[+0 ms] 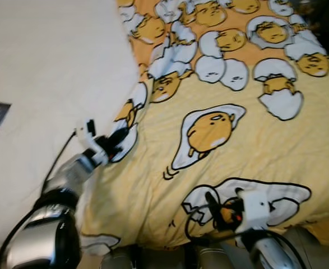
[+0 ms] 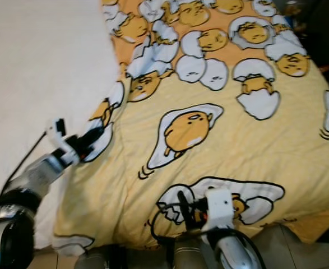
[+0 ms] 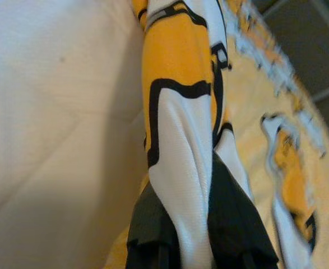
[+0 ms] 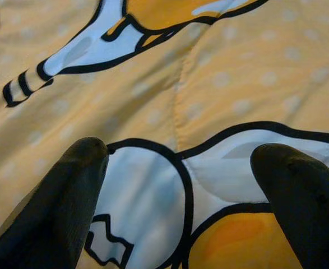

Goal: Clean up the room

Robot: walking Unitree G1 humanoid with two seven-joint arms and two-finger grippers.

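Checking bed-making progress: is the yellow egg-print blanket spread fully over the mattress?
No. The blanket leaves the white mattress bare; the left end effector pinches its edge.

Head views: bright, even indoor light, no glare, but soft motion blur all over; egg prints on the yellow duvet (image 1: 254, 140) smear at edges. White sheet (image 1: 46, 67) near washed out. Far corner goes dark. Left wrist view: fabric fold pinched between the fingers (image 3: 153, 235) is sharp-ish, bkgd beyond them blurred, soft shadow beside the fold. Right wrist view: crisp, evenly lit; fingertips (image 4: 83, 168) slightly out of focus.
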